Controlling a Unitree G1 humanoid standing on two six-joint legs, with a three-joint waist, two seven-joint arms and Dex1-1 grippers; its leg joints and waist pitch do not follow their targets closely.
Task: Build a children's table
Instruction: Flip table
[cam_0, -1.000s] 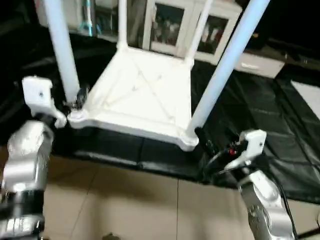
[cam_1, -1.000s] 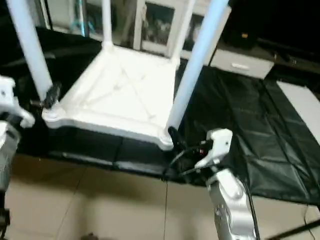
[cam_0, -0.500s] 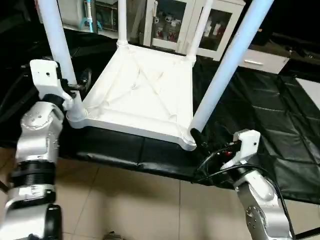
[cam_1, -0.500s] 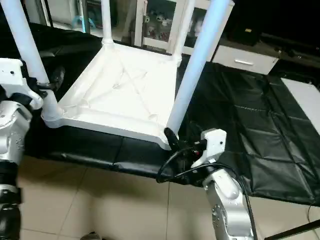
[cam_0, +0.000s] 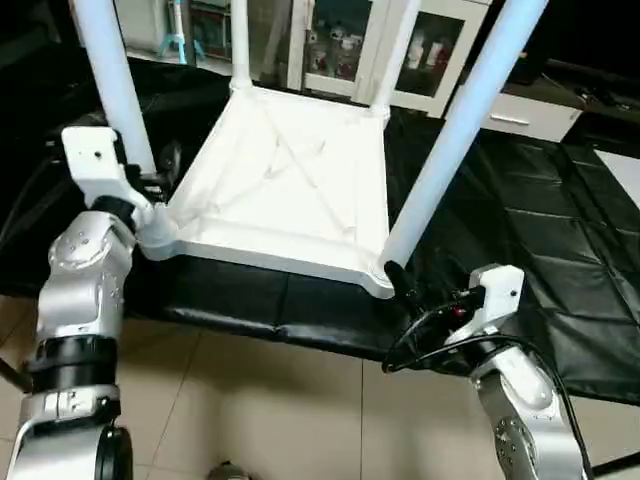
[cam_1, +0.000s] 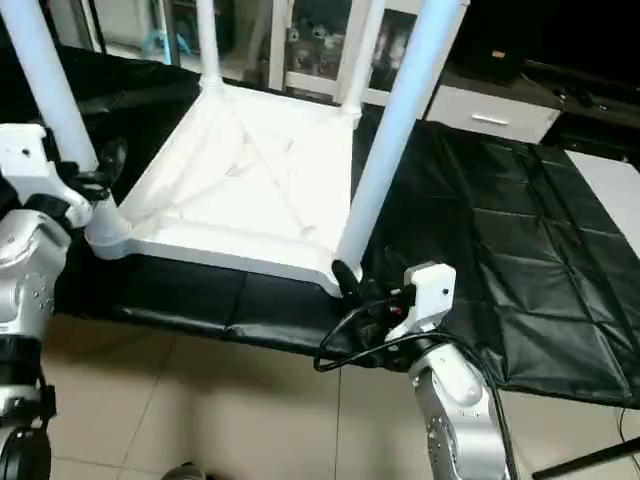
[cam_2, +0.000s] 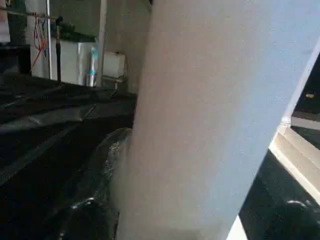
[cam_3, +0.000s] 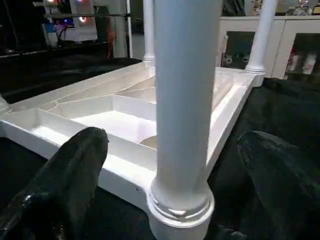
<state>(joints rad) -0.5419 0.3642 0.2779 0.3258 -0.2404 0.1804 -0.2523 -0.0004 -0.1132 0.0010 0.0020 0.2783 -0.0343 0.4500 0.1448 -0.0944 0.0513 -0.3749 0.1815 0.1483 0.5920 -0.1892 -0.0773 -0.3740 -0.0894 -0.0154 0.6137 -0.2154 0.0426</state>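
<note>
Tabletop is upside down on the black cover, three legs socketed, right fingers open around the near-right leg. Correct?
Not quite: four legs stand in the tabletop, not three, as the left eye view shows. The rest holds: right gripper is open around the near-right leg.

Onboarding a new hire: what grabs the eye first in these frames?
The upturned white tabletop on the black-covered worktable, ribbed underside up, with four white legs standing in its corner sockets. The left gripper is at the near-left leg, and the right gripper has its fingers open on either side of the near-right one.
</note>
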